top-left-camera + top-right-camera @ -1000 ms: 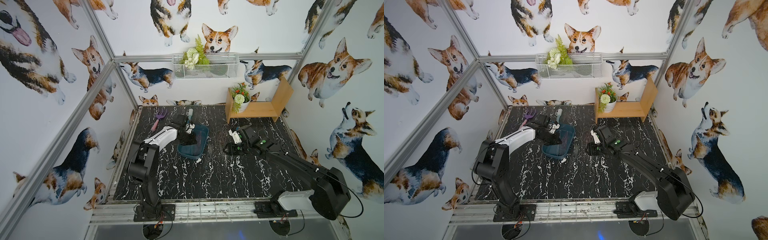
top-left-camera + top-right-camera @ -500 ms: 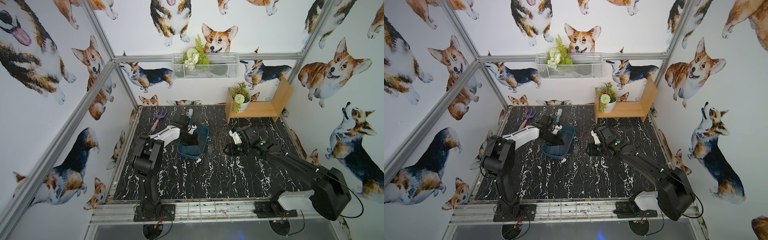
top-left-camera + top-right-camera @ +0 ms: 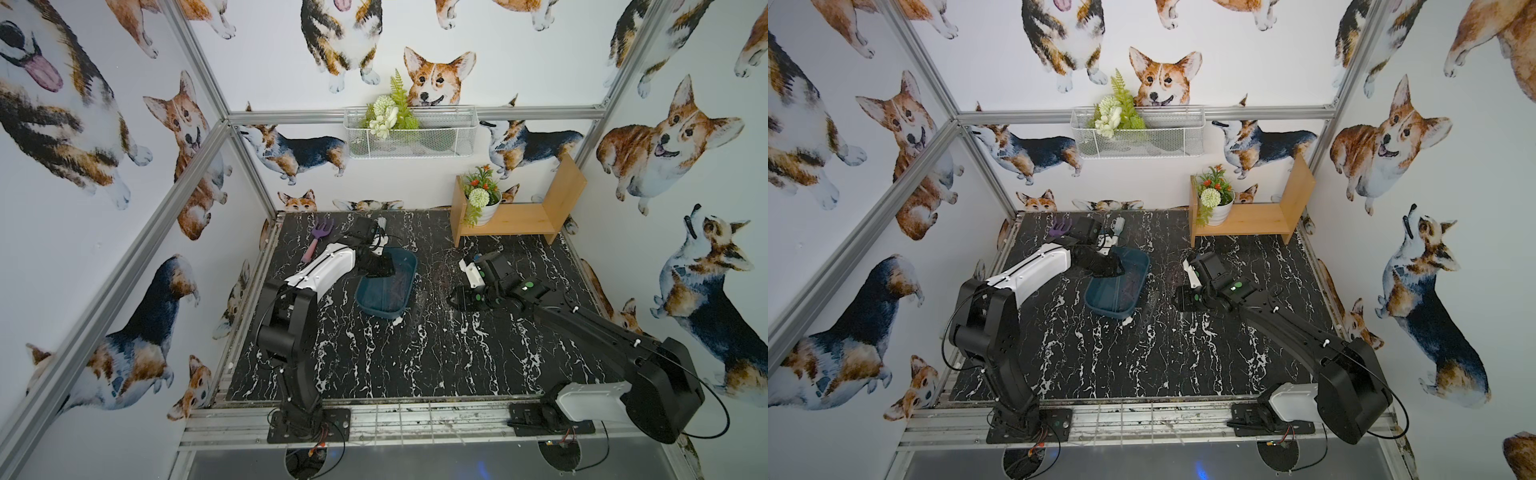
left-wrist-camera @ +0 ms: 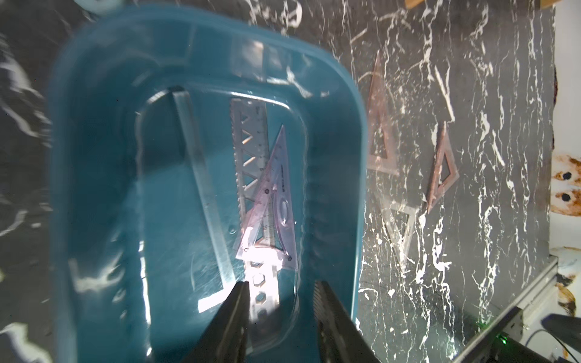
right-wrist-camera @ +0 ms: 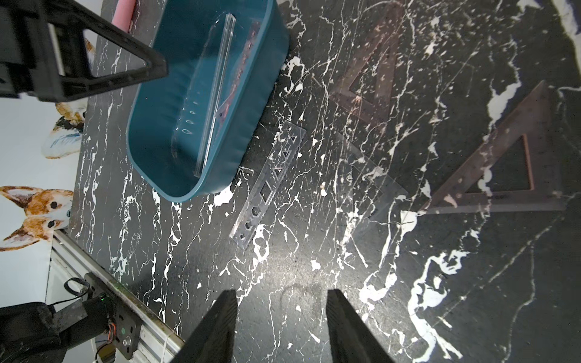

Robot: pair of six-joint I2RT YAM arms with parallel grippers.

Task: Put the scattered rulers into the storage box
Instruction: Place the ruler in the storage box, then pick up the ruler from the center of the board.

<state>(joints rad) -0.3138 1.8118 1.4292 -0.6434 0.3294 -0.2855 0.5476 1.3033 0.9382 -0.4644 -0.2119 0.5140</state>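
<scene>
A "10" reads on the scale of the clear ruler (image 4: 251, 147); print on the purple triangle (image 4: 281, 188) is too blurred.

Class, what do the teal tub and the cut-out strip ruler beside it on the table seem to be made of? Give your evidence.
Teal rectangular tub: likely moulded plastic, smooth, slightly glossy; highlights glint on its rounded walls. Clear strip ruler with cut-out shapes: probably rigid transparent plastic; the black marbled tabletop shows through it.
</scene>
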